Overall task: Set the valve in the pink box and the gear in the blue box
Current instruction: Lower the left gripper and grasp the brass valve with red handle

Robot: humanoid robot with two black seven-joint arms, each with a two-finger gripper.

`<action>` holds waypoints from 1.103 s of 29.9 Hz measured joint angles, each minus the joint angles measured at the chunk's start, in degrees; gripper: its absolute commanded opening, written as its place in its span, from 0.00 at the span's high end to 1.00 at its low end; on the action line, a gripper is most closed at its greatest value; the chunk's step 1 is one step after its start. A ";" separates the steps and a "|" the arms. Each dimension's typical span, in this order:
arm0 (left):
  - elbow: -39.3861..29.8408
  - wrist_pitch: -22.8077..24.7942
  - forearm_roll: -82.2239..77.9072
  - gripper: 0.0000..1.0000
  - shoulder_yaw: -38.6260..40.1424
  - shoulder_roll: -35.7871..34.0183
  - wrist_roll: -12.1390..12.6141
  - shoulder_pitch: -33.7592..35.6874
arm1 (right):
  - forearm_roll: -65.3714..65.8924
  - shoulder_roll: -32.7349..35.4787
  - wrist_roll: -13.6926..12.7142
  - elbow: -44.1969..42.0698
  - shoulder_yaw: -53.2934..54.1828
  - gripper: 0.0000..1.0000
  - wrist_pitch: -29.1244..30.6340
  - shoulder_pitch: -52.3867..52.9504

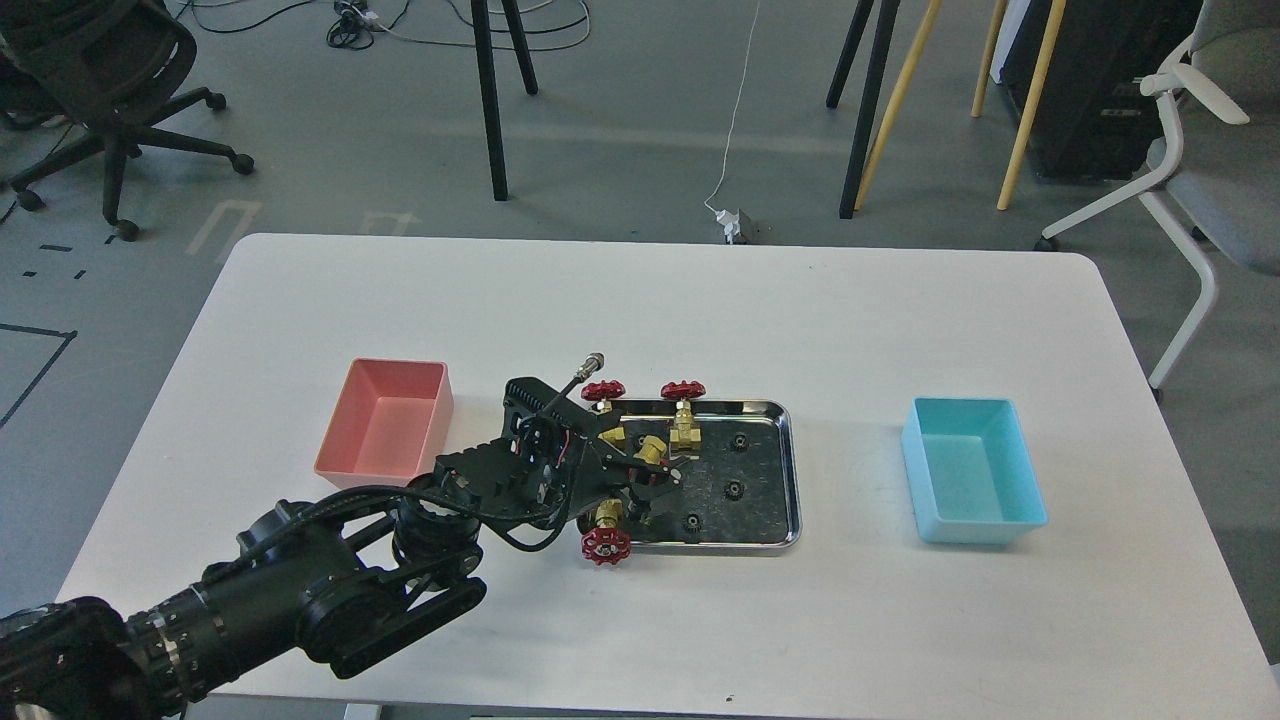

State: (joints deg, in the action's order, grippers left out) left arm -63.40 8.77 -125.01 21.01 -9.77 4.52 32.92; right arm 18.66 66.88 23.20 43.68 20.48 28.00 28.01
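Observation:
A steel tray [792, 478] in the middle of the table holds several brass valves with red handwheels and three black gears [733, 488]. My left gripper [655, 486] is down in the tray's left half, its fingers around the middle valve [652, 450], whose red wheel is hidden. I cannot tell whether the jaws are closed on it. Other valves stand at the rear left [603, 390], at the rear [683, 390] and at the front left corner [606, 545]. The pink box [385, 435] stands empty left of the tray. The blue box [972, 470] stands empty at the right.
The white table [700, 310] has bare surface behind and in front of the tray. My left arm [330, 590] crosses the front left of the table. Chairs and stand legs are on the floor beyond the far edge.

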 measured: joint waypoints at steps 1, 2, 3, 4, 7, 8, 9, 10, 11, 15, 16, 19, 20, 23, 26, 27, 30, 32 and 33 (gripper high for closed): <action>0.20 -0.06 0.00 0.08 0.00 0.06 0.01 -0.02 | 0.02 0.00 0.00 0.00 -0.04 0.01 0.00 0.00; 0.37 -0.11 0.00 0.08 0.00 0.14 0.02 -0.03 | 0.04 0.00 0.00 -0.02 -0.06 0.02 0.00 0.00; 0.47 -0.11 0.00 0.09 0.00 0.23 0.02 -0.03 | 0.05 0.00 0.00 -0.04 -0.09 0.01 0.00 0.00; 0.51 -0.11 0.00 0.10 0.00 0.32 0.02 -0.04 | 0.05 0.00 0.00 -0.06 -0.12 0.02 0.00 0.01; 0.55 -0.04 0.00 0.18 0.00 0.67 0.02 -0.04 | 0.06 0.00 0.00 -0.09 -0.21 0.01 0.00 0.02; 0.55 0.10 0.00 0.22 -0.02 0.81 0.01 -0.07 | 0.06 0.00 0.00 -0.09 -0.24 0.02 0.00 0.03; 0.56 0.24 0.00 0.27 -0.07 0.96 0.01 -0.11 | 0.06 0.00 0.00 -0.11 -0.25 0.01 0.00 0.03; 0.56 0.33 0.01 0.31 -0.12 1.06 0.01 -0.15 | 0.06 0.00 0.00 -0.20 -0.26 0.02 0.00 0.05; 0.56 0.38 0.01 0.35 -0.14 1.10 0.01 -0.17 | 0.06 0.00 0.00 -0.41 -0.26 0.01 0.00 0.09; 0.56 0.67 0.01 0.46 -0.18 1.21 0.40 -0.47 | 0.09 -0.51 0.00 -1.29 -0.37 0.01 0.00 0.11; 0.56 0.80 0.00 0.47 -0.18 1.19 0.68 -0.51 | 0.10 -0.68 0.00 -1.41 -0.41 0.01 0.00 0.11; 0.44 1.26 0.01 0.52 -0.18 1.12 1.15 -0.61 | 0.12 -0.84 0.00 -1.55 -0.43 0.02 0.00 0.12; 0.41 1.36 0.01 0.54 -0.18 1.08 1.22 -0.64 | 0.13 -0.86 0.00 -1.56 -0.43 0.02 0.00 0.12; 0.17 1.60 0.01 0.61 -0.18 0.96 1.30 -0.65 | 0.15 -0.91 0.00 -1.60 -0.44 0.01 0.00 0.14; -0.01 2.07 0.01 0.67 -0.17 0.84 1.60 -0.66 | 0.15 -0.93 0.00 -1.60 -0.46 0.02 0.00 0.20; -0.07 2.24 0.01 0.69 -0.17 0.83 1.67 -0.66 | 0.15 -0.93 0.01 -1.60 -0.48 0.02 0.00 0.20; -0.19 2.77 0.01 0.73 -0.17 0.81 1.77 -0.66 | 0.15 -0.96 0.05 -1.60 -0.49 0.01 0.00 0.21; -0.30 3.20 0.01 0.73 -0.17 0.82 1.79 -0.64 | 0.15 -0.97 0.05 -1.61 -0.49 0.01 0.00 0.21; -0.38 3.38 0.01 0.74 -0.13 0.82 1.82 -0.56 | 0.15 -0.97 0.06 -1.63 -0.48 0.01 0.00 0.21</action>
State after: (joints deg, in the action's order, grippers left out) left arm -63.78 12.15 -125.00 20.88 -8.96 6.34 32.36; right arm 18.81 65.92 23.26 42.04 19.99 28.00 28.21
